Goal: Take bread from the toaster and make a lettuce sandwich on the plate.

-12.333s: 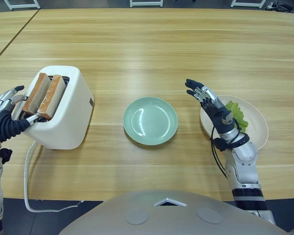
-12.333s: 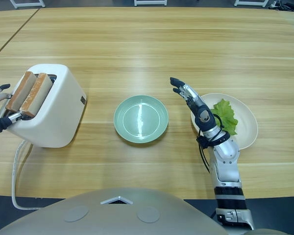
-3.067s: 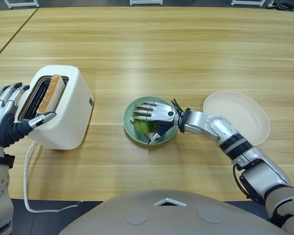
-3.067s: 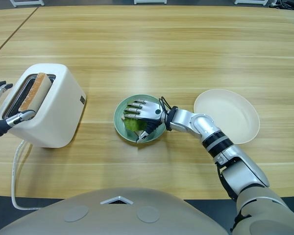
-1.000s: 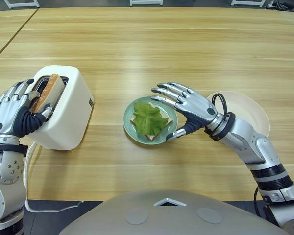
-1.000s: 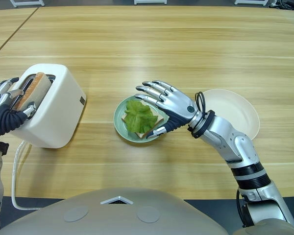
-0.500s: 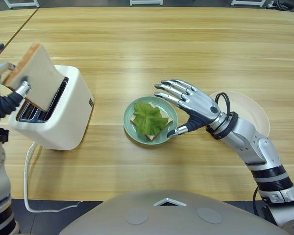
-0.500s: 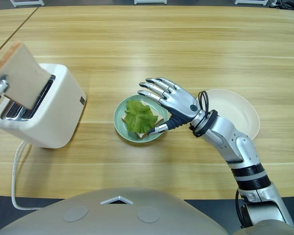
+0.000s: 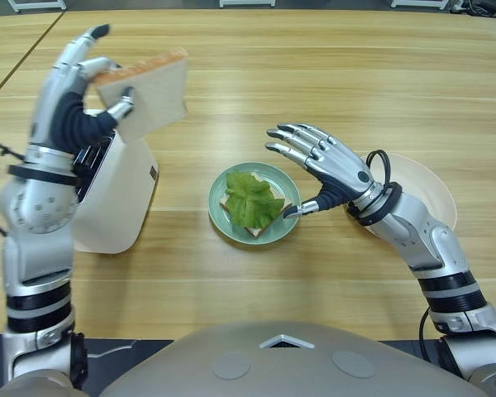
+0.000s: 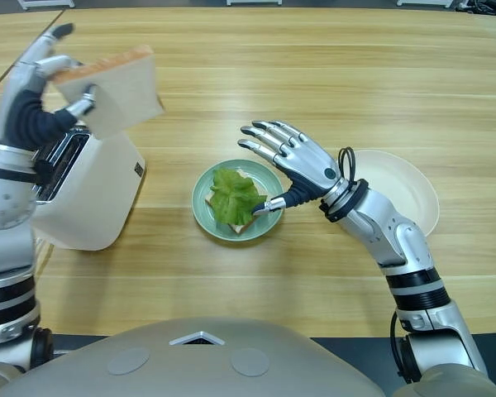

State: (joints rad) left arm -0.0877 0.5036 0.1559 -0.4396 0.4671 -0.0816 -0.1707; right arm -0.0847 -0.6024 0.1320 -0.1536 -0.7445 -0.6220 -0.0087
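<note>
Light wooden table (image 9: pixel 256 74), dark floor (image 9: pixel 149 5) beyond, white frames (image 9: pixel 246 4), perhaps chair legs, behind

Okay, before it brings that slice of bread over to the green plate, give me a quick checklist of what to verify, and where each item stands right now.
1. Grip on the top piece: ok. The left hand has its fingers clamped on the bread slice.
2. Slice free of the toaster: ok. It is held above it, fully out of the slot.
3. Base ready: ok. The lettuce lies on the bottom slice in the green plate.
4. Landing spot free: ok. The right hand is open at the plate's right side, thumb tip at the rim.
5. Slice tilt suits a flat landing: cannot tell.
</note>
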